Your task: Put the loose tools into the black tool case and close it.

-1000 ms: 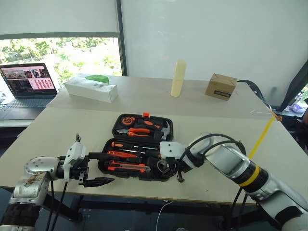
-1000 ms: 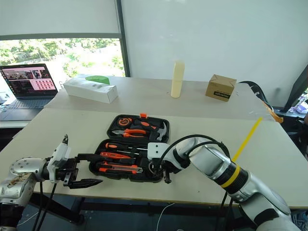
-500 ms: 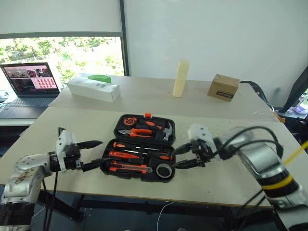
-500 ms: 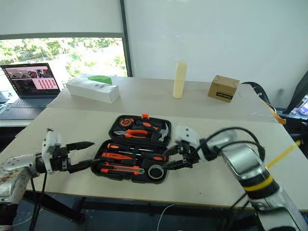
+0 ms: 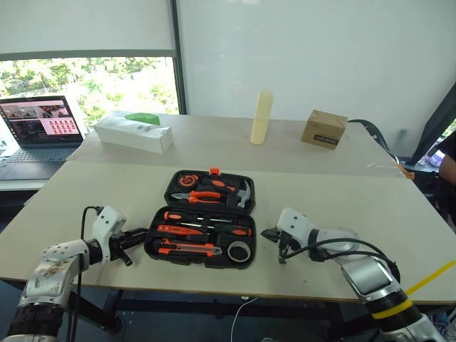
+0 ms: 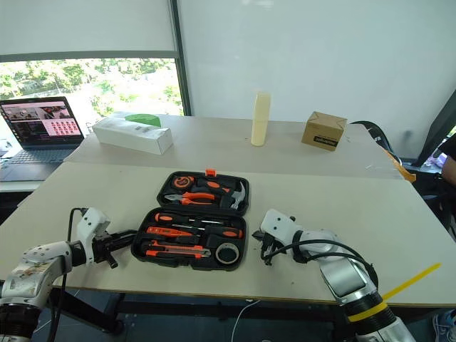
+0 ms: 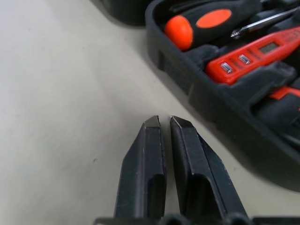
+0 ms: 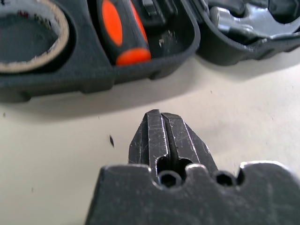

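Lying open near the front edge of the table (image 5: 370,206): black tool case (image 5: 208,222), hinge running left to right, lid half away from the robot, with white oblong box (image 5: 133,133), cream bottle (image 5: 261,117) and cardboard box (image 5: 326,129) well behind. Seated lengthwise in the near tray: screwdrivers (image 5: 206,219), orange tester screwdriver (image 7: 255,51), utility knife (image 5: 187,248), tape roll (image 5: 239,251) at the right end. Resting empty just beside the case's ends: left gripper (image 7: 164,123) nearly closed, a thin slit showing in its wrist view, and right gripper (image 8: 160,114) fully closed.

Black tool case (image 5: 175,248), orange-and-black screwdrivers (image 5: 206,230), beige table (image 5: 335,206)
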You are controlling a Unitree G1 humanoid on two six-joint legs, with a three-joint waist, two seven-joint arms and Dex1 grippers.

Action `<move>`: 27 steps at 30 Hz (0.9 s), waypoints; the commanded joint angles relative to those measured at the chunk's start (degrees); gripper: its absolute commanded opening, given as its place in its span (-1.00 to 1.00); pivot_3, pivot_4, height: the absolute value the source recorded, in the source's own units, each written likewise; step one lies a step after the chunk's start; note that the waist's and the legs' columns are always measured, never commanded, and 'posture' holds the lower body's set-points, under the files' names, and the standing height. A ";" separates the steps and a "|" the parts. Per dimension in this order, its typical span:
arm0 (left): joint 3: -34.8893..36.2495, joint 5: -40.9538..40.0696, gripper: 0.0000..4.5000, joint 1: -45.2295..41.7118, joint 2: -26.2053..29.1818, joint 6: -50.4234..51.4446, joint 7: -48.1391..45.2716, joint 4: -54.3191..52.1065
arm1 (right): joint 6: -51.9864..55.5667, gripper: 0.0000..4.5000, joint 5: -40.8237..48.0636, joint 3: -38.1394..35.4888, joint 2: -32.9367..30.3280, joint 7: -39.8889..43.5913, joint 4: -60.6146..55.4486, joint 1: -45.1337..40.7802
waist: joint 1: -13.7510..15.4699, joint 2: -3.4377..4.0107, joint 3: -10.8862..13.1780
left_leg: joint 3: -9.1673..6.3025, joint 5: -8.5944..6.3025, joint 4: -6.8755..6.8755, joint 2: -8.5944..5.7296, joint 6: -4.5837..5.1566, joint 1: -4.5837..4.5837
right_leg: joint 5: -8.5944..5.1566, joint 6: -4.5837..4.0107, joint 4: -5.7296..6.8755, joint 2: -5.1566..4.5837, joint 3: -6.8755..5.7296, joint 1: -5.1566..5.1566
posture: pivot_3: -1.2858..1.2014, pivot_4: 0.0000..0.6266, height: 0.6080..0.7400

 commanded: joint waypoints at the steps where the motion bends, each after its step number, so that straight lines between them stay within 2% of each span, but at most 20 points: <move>1: -0.86 -0.55 -0.71 -0.73 -0.97 -0.50 -0.67 -2.78 | 0.30 -1.00 -0.03 -1.38 -0.12 -0.36 -1.04 -1.19 | 0.16 0.00 0.00 | -0.01 0.00 0.00 0.00 0.01 0.00 | 0.00 0.00 0.00 0.00 0.00 0.01 | 0.03 -0.52 1.00; 8: -1.65 0.20 -0.71 -1.86 -2.44 -1.60 -0.42 -1.98 | 0.70 -1.00 0.25 -2.82 -1.93 0.44 0.05 -1.63 | 1.05 0.00 0.00 | -0.03 -0.03 0.01 -0.06 0.05 0.00 | 0.00 0.01 -0.06 -0.04 -0.01 0.06 | 0.03 -0.52 1.00; 11: -0.31 0.76 -0.71 -2.17 -0.70 -0.31 0.22 -0.23 | 1.04 -1.00 1.33 -4.01 -4.13 2.32 -0.19 -2.59 | 1.13 0.00 0.00 | -0.03 -0.04 0.01 -0.08 0.08 -0.01 | 0.01 0.02 -0.08 -0.06 -0.01 0.07 | 0.03 -0.52 1.00; 14: 1.50 0.84 -0.71 -4.56 1.73 5.54 3.24 1.86 | 7.80 -1.00 5.84 -5.79 -5.52 5.83 -2.86 -5.02 | 0.95 0.00 0.00 | -0.05 -0.05 0.01 -0.04 0.08 0.01 | 0.01 0.02 -0.07 -0.01 -0.01 0.06 | 0.03 -0.52 1.00; 17: 0.56 -0.67 -0.40 -11.00 5.01 17.75 3.35 3.39 | 23.31 -0.64 12.13 -6.67 -5.20 8.56 -3.03 -11.44 | 0.31 -0.02 0.01 | -0.12 -0.04 0.00 0.03 0.07 0.03 | 0.01 0.01 -0.01 0.06 -0.02 0.04 | 0.03 -0.52 1.00; 18: 0.20 -1.59 -0.22 -13.63 5.41 20.65 2.43 3.99 | 27.99 -0.48 13.48 -6.46 -4.90 9.00 -1.73 -13.82 | 0.18 -0.03 0.04 | -0.15 -0.04 -0.01 0.04 0.07 0.06 | 0.01 0.00 -0.01 0.08 -0.01 0.06 | 0.03 -0.52 1.00; 25: -3.54 0.13 0.84 -31.29 1.88 35.18 7.01 14.77 | 39.43 0.59 14.40 -9.14 3.72 0.38 17.11 -29.67 | 0.04 -0.06 0.07 | -0.12 0.01 -0.01 -0.07 0.03 0.04 | 0.06 -0.04 0.02 0.05 -0.04 0.11 | 0.03 -0.52 1.00; 27: -3.81 -0.18 0.85 -34.57 0.23 36.76 7.32 17.01 | 41.74 0.87 13.28 -8.13 5.01 -1.72 22.22 -33.13 | 0.02 -0.06 0.08 | -0.13 0.06 -0.01 -0.06 -0.05 -0.05 | 0.06 -0.03 0.13 0.07 -0.06 0.07 | 0.03 -0.52 1.00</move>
